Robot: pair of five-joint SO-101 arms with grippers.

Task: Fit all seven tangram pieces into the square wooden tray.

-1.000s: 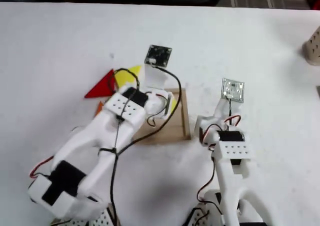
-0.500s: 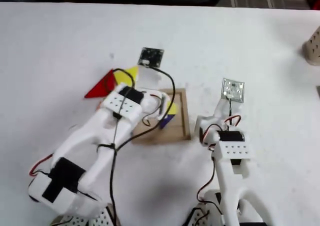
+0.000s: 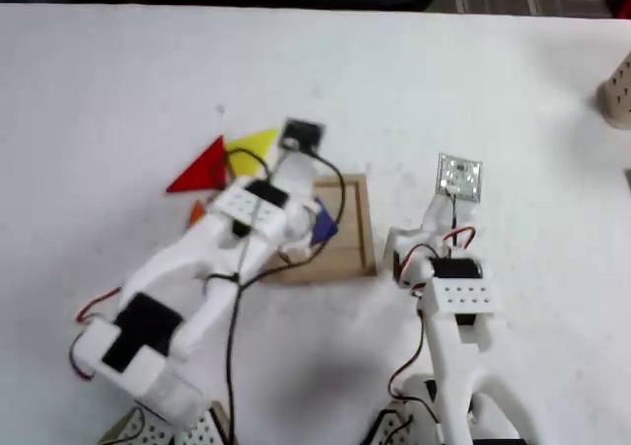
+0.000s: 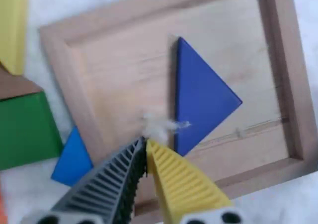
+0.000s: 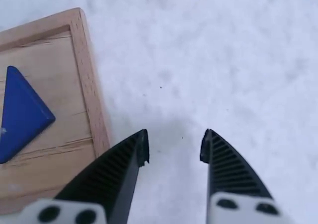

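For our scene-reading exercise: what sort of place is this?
Likely a robotics lab bench: two wired white arms at a white table, a wooden tray holding a blue triangle, loose tangram pieces beside it.

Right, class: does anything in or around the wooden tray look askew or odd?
The blue triangle lies loose in the wooden tray, its edges not square with the walls. A wisp of white fluff sits at the left pincer; it is no puzzle piece.
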